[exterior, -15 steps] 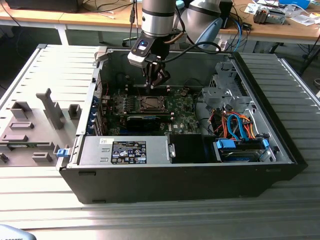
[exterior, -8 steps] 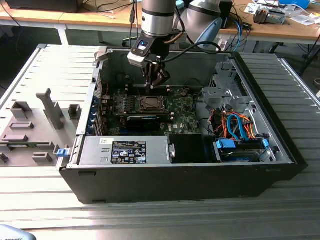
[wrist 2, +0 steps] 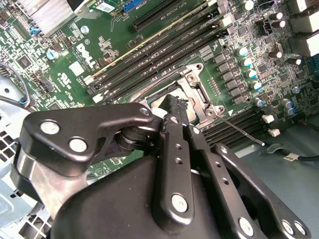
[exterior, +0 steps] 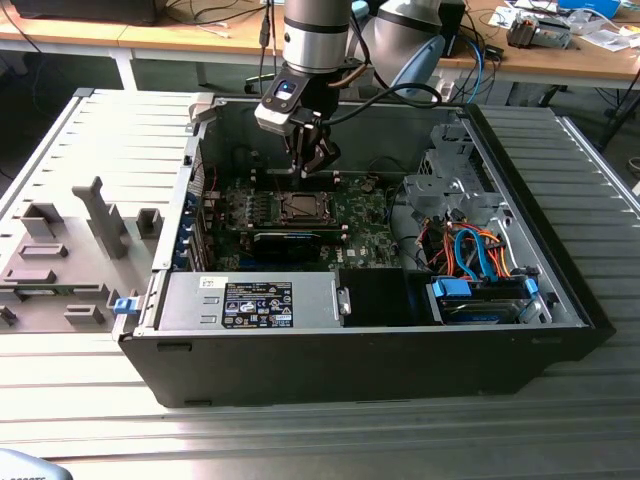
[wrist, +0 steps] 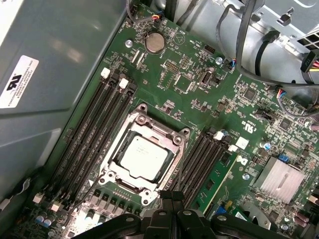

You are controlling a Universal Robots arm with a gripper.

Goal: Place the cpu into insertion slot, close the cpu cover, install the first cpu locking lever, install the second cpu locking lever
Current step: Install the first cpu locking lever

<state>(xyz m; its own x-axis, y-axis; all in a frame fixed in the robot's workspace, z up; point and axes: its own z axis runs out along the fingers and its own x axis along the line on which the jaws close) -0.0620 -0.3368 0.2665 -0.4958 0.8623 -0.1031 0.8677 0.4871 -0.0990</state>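
In the exterior view an open computer case (exterior: pixel 360 330) lies on a ribbed metal desk (exterior: pixel 90 150), and the arm reaches down into it from the far side. The tool (exterior: pixel 312 160) hangs just above the motherboard (exterior: pixel 355 215), over the far edge of the insertion slot (exterior: pixel 300 207), which sits left of the board's centre; a long black expansion card (exterior: pixel 285 243) lies just nearer than the slot.

The first wrist view gives what the exterior view cannot: the cpu (wrist: pixel 143 158) lies flat in the insertion slot (wrist: pixel 115 144), its pale face showing through the window of the cpu cover (wrist: pixel 169 144), which is down over it. Black memory slots (wrist: pixel 92 137) run along both sides of the socket. The tool (wrist: pixel 172 196) has its fingertips pressed together beside the socket's edge, clamped on nothing.

The second wrist view looks past the tool's black linkage; its fingers (wrist 2: pixel 175 112) hide most of the socket, leaving a corner of the silvery frame (wrist 2: pixel 202 92) and a thin metal lever (wrist 2: pixel 244 132) slanting out from that corner across the board.
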